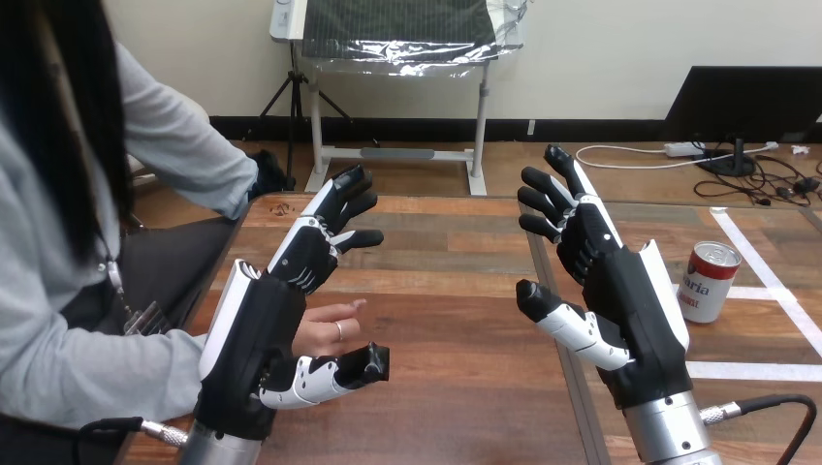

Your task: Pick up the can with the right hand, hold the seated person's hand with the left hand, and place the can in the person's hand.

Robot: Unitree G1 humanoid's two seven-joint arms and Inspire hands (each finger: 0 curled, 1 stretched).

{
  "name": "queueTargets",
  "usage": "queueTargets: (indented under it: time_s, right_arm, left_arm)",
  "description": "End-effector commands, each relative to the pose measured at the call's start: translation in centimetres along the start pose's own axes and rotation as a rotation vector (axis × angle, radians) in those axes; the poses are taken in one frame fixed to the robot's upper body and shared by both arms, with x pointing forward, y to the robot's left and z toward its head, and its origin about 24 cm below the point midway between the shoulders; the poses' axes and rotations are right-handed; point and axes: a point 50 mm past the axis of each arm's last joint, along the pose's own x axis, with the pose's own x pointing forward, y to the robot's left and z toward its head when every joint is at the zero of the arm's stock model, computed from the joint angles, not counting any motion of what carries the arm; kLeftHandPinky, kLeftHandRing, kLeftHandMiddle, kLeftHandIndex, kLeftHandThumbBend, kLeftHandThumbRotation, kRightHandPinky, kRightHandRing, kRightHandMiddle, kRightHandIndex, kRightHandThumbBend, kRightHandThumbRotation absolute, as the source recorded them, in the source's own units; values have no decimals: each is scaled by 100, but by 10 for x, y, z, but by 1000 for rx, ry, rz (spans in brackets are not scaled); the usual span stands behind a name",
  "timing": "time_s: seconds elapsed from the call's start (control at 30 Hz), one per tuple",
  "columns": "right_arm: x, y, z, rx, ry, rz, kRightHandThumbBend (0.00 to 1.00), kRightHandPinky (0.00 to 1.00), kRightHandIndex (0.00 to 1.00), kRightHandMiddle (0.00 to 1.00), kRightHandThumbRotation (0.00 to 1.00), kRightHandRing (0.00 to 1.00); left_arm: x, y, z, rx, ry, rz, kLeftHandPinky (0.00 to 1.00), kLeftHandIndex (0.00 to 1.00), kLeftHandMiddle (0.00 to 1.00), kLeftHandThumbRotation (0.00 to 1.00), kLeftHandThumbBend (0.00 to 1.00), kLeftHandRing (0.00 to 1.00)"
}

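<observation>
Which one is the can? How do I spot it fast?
Look at the wooden table, far over on its right side, where white tape lines cross. The can stands there, just beside the robot's open right hand. It is the only red and white thing with a silver top.

The can [709,282] carries red lettering on its white part, not fully readable.

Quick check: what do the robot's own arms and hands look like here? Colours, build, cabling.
Left robot hand and right robot hand: black bodies, white shells on the backs, jointed black-and-white fingers. Both sit on round silver forearms. Black cables with metal plugs enter at each wrist from the outer side.
</observation>
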Motion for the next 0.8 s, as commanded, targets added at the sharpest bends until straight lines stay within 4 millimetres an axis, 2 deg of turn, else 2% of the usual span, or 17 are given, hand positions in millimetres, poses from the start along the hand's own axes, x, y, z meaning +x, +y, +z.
queueTargets:
  time_s: [0.0, 0.77]
  right_arm:
    - [12, -2, 10, -7, -72, -11, 100, 86, 98, 92, 67, 90]
    - [13, -5, 11, -15, -69, -11, 100, 86, 98, 93, 68, 90]
  left_arm:
    - [12, 6, 5, 14, -50, 16, 77, 92, 93, 66, 100, 90]
    - [13, 5, 5, 9, -45, 18, 78, 93, 94, 66, 100, 91]
